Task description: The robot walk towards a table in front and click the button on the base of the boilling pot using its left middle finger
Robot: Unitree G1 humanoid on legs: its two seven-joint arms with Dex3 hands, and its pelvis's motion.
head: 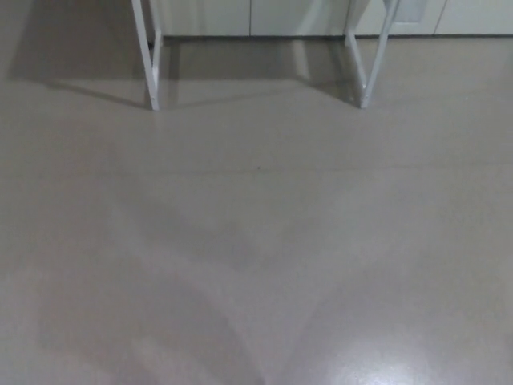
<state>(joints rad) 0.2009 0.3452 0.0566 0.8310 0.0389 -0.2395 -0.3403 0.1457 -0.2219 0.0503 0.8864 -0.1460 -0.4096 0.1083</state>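
Note:
Only the lower white legs of a table show at the top of the head view: the left legs (pixel 149 64) and the right legs (pixel 370 64). The tabletop, the boiling pot and its base button are out of frame above. Neither of my hands shows in this view.
Bare grey floor (pixel 256 241) stretches between me and the table legs, with my own soft shadow (pixel 160 321) across its lower left. A white wall or cabinet base (pixel 256 16) runs behind the legs. A glossy light patch lies at the bottom right.

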